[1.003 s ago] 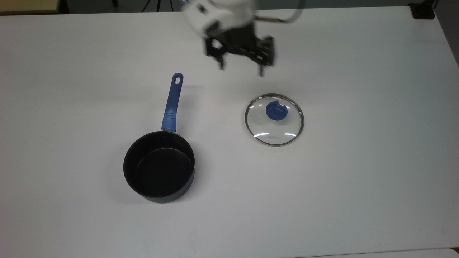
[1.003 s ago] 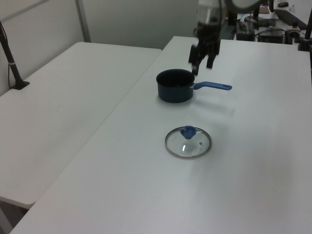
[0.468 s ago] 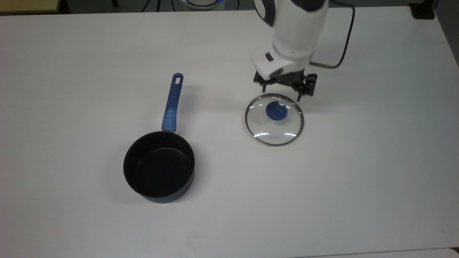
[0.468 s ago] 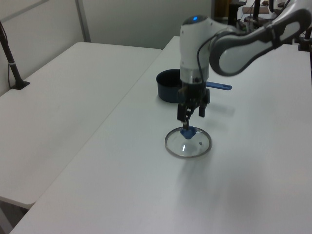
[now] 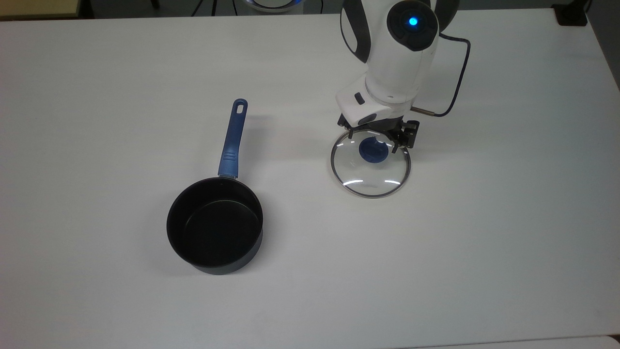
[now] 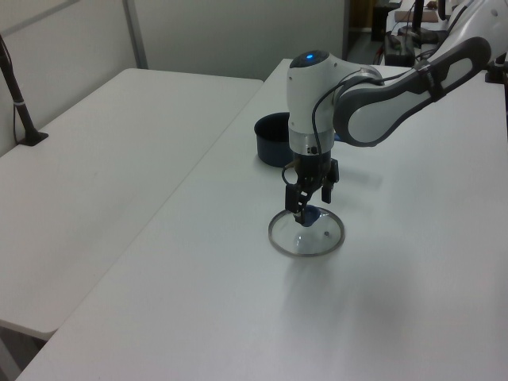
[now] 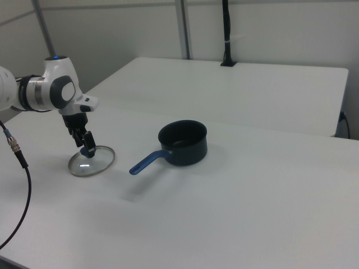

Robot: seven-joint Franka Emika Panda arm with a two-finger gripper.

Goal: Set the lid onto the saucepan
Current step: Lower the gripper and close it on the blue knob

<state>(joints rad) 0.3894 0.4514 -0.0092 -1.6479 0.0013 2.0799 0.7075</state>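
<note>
My fingers (image 5: 372,141) hang spread either side of the blue knob (image 5: 373,150), gripping nothing; the lid (image 5: 370,167) lies flat on the white table (image 5: 484,218); the saucepan (image 5: 215,226) stands uncovered, well apart.

The arm (image 5: 398,53) has glossy white rounded shells with dark grey bands at the joints. A round dark cap on the last joint carries a small blue light (image 5: 412,21). A thin dark cable (image 5: 457,72) loops beside the wrist into a metal plug. The gripper (image 5: 374,139) is a black angular frame below a white block
</note>
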